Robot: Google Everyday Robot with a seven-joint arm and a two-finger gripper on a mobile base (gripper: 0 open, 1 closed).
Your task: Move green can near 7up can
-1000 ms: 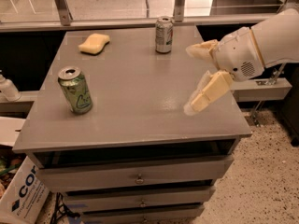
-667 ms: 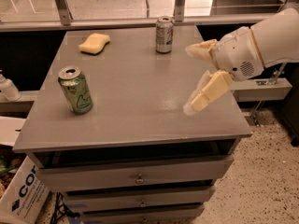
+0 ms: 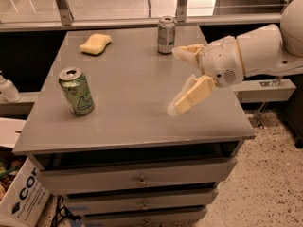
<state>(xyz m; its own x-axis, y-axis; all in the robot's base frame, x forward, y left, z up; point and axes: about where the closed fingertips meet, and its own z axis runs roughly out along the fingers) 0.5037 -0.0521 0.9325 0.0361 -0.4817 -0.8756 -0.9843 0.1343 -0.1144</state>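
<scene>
The gripper [image 3: 173,81] hangs over the table [image 3: 132,122] with its two fingers spread wide, holding nothing. The green can [image 3: 75,91], whose pale swirl label is unreadable, stands well off to its left. The 7up can [image 3: 166,34] stands just behind it. Far below left, a box [image 3: 21,197] reads "CO".

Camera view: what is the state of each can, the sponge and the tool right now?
green can: upright on the table, front left, not gripped.
7up can: upright near the far edge, untouched.
sponge: lying flat, far left.
tool: open, holding nothing, over the right side of the table, apart from both cans.
</scene>
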